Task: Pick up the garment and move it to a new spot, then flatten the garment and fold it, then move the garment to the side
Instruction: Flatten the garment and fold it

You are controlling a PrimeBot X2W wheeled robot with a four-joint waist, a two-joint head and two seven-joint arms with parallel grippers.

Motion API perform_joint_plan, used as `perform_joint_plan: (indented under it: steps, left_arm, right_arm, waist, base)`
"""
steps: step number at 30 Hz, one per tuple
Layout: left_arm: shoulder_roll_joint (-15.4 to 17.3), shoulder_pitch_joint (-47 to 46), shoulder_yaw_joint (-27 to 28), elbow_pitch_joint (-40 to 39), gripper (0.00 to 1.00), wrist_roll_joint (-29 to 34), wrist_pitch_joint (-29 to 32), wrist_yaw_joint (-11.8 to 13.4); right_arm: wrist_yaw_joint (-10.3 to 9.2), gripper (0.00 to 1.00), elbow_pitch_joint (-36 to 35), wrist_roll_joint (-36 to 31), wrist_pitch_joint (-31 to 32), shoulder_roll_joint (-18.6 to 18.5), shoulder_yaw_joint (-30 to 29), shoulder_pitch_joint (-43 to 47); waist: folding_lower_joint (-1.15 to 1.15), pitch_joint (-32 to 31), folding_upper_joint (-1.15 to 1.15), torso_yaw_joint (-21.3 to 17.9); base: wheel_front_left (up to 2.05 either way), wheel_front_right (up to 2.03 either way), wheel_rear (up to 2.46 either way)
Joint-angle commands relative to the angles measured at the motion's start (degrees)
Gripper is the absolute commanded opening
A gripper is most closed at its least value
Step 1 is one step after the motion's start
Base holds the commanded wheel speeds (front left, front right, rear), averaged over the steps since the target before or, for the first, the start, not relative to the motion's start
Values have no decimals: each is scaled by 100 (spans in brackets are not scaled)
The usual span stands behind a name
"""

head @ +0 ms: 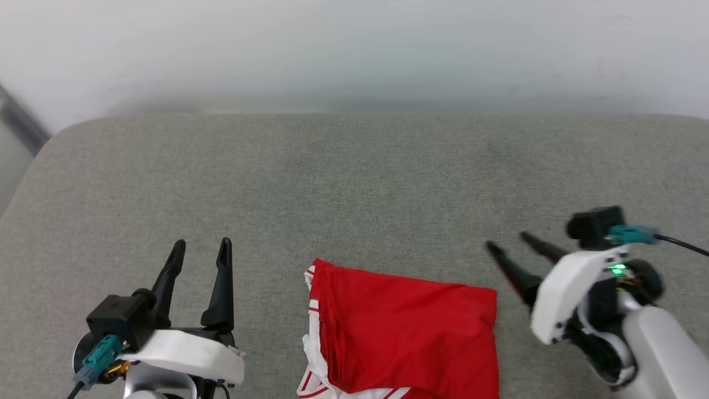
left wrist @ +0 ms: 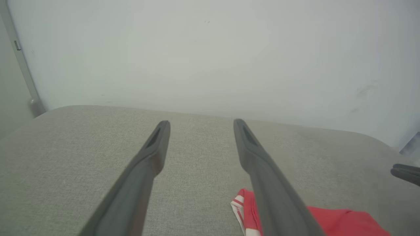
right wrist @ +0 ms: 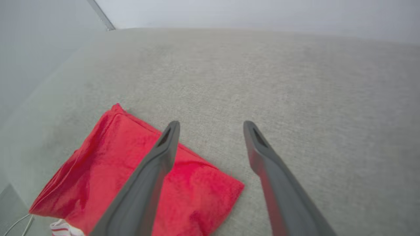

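At the head view's lower left, the left gripper (head: 201, 244) has two long tapering black fingers (head: 221, 288) on a white shell (head: 188, 350), with a black camera block (head: 119, 318), a teal connector (head: 99, 357) and a brass-coloured fitting (head: 117, 367). At lower right, the right gripper (head: 507, 240) is built alike, its teal plug (head: 628, 234) trailing a thin black cable (head: 684, 245), with a small green light (head: 616, 270) and a pale grey forearm (head: 664, 354) behind.

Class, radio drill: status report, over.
Left gripper open, empty. Right gripper open, empty. Garment folded, lying on grey surface. Nothing in the way.
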Motion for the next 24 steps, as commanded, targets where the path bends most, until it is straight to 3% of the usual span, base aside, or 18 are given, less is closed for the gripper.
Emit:
perform_joint_plan:
  steps: [1, 6, 10, 17, 24]
  left_arm:
    - [10, 92, 14, -17, 100, 17, -5, 26]
    - [55, 203, 44, -17, 100, 72, -28, 113]
    - [90, 306, 94, -77, 100, 149, -63, 215]
    - [53, 559, 255, -61, 100, 269, -149, 330]
    - [-36, 887, 399, 73, 100, 363, -181, 303]
  right_arm:
    - [-2, 100, -68, -144, -65, 26, -149, 108]
    - [-1, 100, -760, -974, -734, 402, -1551, 631]
    - [-1, 100, -1416, -1430, -1192, 618, -2125, 989]
    - [-2, 100, -2162, -1874, -1607, 861, -2028, 1637]
    - [-1, 100, -2388, -1925, -1575, 992, -1867, 2215]
  waist:
    - [0, -58, 0, -60]
    - [0, -186, 0, -218]
    - [0, -269, 0, -320]
    - [0, -456, 0, -464]
    - [0, -563, 0, -560]
  base:
    - [0, 0, 0]
    - [0, 0, 0]
    - [0, 0, 0]
    - [0, 0, 0]
    - [0, 0, 0]
